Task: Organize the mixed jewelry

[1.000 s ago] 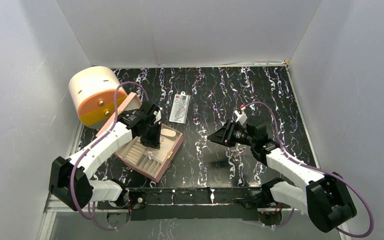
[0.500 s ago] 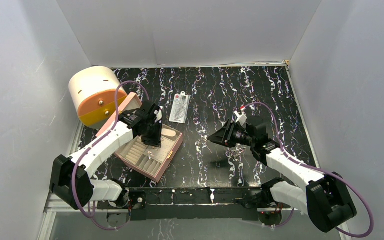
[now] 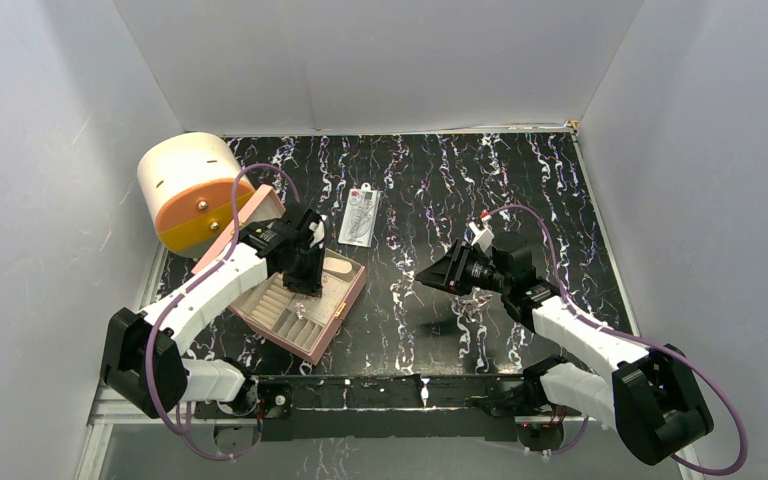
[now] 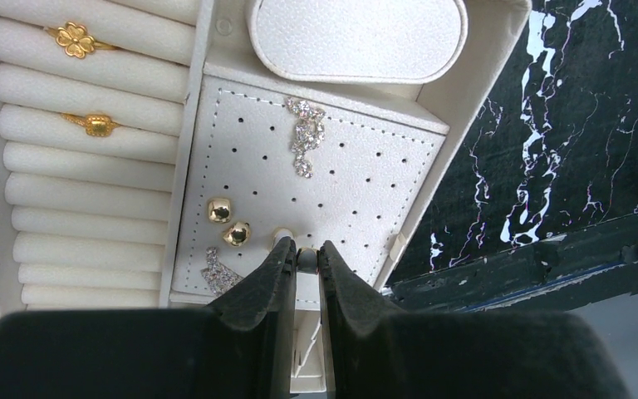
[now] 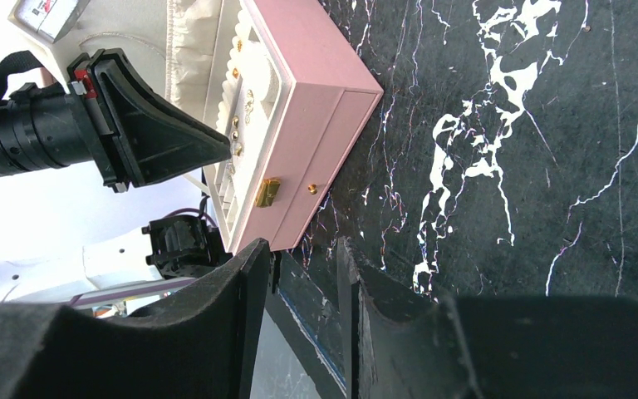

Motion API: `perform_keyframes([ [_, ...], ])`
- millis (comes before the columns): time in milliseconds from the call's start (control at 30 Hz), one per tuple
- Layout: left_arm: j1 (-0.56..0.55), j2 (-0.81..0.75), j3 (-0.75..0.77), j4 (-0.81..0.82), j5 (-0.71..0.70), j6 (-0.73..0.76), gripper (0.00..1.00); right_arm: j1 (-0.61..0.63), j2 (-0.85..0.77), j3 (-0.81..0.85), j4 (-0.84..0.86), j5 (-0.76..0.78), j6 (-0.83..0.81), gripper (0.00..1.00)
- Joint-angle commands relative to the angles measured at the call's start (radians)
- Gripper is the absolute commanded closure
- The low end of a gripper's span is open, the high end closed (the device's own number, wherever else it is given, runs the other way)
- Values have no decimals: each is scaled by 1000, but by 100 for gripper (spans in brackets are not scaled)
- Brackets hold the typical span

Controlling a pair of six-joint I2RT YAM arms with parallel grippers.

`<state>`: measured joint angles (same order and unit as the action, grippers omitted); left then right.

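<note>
The pink box (image 3: 346, 296) lies open at the left. In the left wrist view its white perforated pad (image 4: 357, 183) holds two gold studs (image 4: 219, 209), a sparkly chain piece (image 4: 306, 137) and another sparkly piece (image 4: 216, 270). Two gold rings (image 4: 75, 38) sit in the ring rolls. My left gripper (image 4: 306, 253) is over the pad's near edge, shut on a small round stud (image 4: 306, 259). My right gripper (image 5: 303, 249) is open and empty above the dark table, right of the box (image 5: 316, 100).
A cream and orange cylinder (image 3: 190, 190) stands at the back left behind the box lid. A clear flat packet with a white card (image 3: 360, 218) lies behind the box. White walls enclose the black marbled table (image 3: 520, 180).
</note>
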<state>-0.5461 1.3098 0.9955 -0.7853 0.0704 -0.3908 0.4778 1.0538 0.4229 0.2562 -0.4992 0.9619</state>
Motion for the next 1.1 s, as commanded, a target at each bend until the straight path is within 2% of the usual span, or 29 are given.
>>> perform_keyframes([
  [0,4,5,-12,-9,6,15,92,-2,-16,31,17,5,-12,56],
  [700,4,-1,-39,23,16,13,92,-1,-16,27,17,7,-10,55],
  [1067,3,-12,-1,-54,-16,65,92,-1,1,31,33,-2,-6,55],
])
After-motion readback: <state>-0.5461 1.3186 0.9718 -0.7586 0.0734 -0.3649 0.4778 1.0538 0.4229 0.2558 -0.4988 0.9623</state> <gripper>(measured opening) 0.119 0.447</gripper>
